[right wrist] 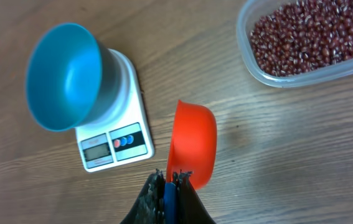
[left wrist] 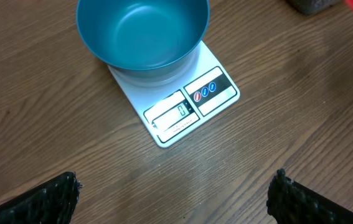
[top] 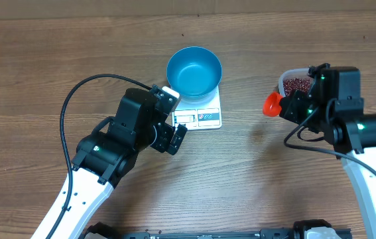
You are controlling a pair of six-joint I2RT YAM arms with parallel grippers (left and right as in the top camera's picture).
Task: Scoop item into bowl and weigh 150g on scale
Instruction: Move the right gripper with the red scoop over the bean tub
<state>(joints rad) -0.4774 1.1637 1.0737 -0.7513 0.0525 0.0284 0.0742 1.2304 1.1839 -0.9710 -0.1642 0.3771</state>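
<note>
While bowl (left wrist: 142,31) tops scale (left wrist: 175,115), 3 icons (left wrist: 205,92) show.

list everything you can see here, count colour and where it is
bowl: one, bright blue, empty, standing on the scale
scale: one, white, middle of the table, display towards the robot
beans: many, dark red-brown, heaped in the tub
tub: one, clear plastic, right of the scale
scoop: one, orange-red, between scale and tub, held above the table
table: one, brown wood, under everything
left hand: one, black, open, near the scale's front
right hand: one, black, shut on the scoop's handle
</note>
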